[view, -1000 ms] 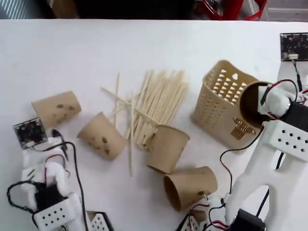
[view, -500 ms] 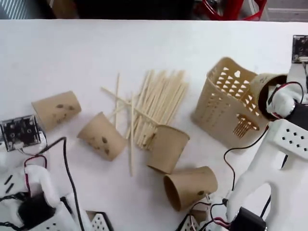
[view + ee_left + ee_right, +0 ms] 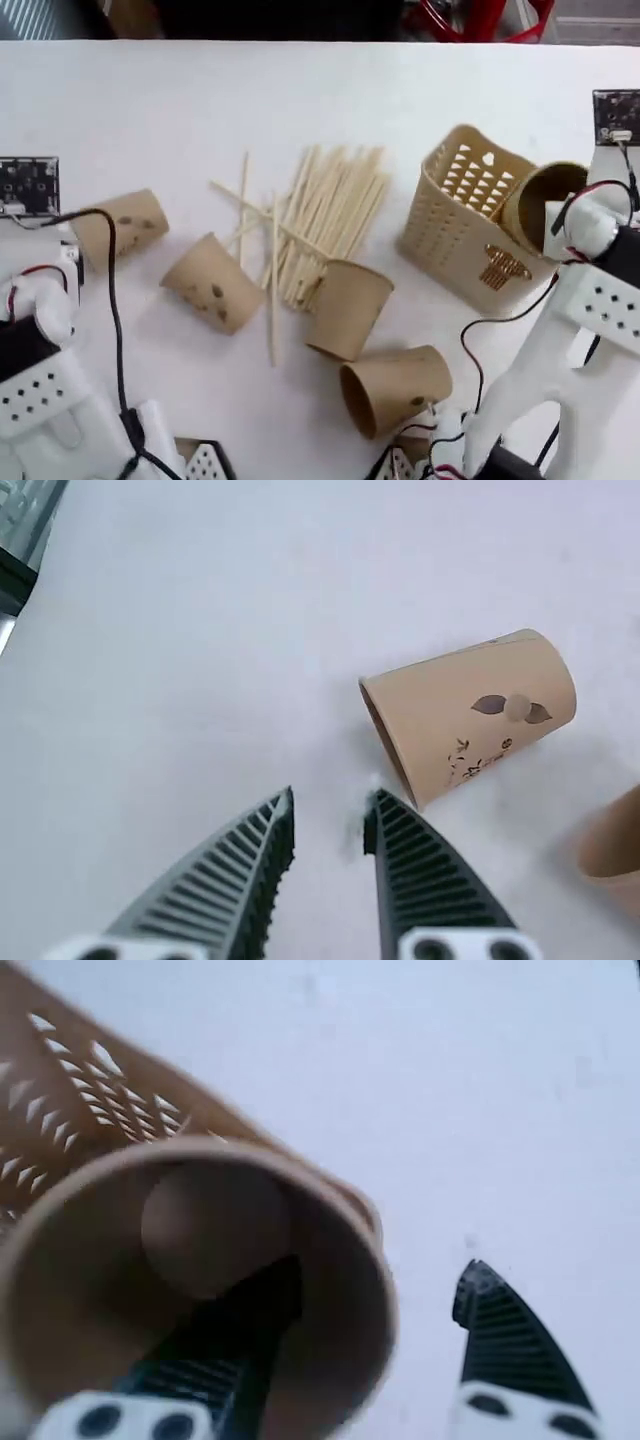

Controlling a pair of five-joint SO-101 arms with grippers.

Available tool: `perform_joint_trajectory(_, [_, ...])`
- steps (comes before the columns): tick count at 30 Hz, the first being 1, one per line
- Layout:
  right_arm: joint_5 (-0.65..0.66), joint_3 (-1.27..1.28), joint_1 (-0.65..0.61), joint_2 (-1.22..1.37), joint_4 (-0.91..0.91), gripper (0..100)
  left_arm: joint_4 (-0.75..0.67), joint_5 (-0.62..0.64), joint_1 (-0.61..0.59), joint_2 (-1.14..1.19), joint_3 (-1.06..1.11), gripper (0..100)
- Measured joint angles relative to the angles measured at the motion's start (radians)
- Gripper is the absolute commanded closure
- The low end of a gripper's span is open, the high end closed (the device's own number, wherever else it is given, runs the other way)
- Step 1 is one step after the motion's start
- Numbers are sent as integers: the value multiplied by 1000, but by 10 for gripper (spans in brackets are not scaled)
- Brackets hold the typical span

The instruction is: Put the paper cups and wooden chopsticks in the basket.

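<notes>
My right hand (image 3: 378,1265) straddles a cup's (image 3: 538,203) wall at the basket (image 3: 450,220) mouth on the right. One finger is inside and the outer one stands clear, I judge to drop it in. My left hand (image 3: 328,798), narrow and empty, hovers by the left cup (image 3: 480,710) on the worktop (image 3: 300,100), placed to take it next. The chopsticks (image 3: 325,215) lie mid-worktop.

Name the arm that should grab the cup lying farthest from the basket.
Left. The left gripper, open, sits beside that cup; the right gripper is busy with another cup at the basket.
</notes>
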Motion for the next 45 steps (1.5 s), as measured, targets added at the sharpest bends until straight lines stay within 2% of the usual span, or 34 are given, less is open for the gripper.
perform_joint_trajectory(6, [3, -107, -58, -37, 98, 744, 74, 25, 0, 176, -169, 872])
perform_joint_trajectory(16, [-32, -115, -68, 106, 77, 745, 15, 25, -2, 430, -273, 872])
perform_joint_trajectory(20, [-41, -114, -100, 38, 120, 745, 124, 25, -11, 578, -446, 869])
perform_joint_trajectory(24, [-41, -15, -166, -81, 126, 745, 229, 25, -9, 747, -578, 858])
perform_joint_trajectory(28, [-43, 173, -252, -183, 49, 745, 247, 26, 8, 895, -626, 758])
perform_joint_trajectory(32, [-48, 344, -296, -269, -37, 745, 247, 83, 9, 962, -634, 671])
perform_joint_trajectory(41, [-51, 502, -324, -400, -66, 748, 161, 98, 32, 1076, -634, 685])
perform_joint_trajectory(45, [-91, 535, -324, -476, -66, 832, 127, 112, 98, 1158, -634, 692])
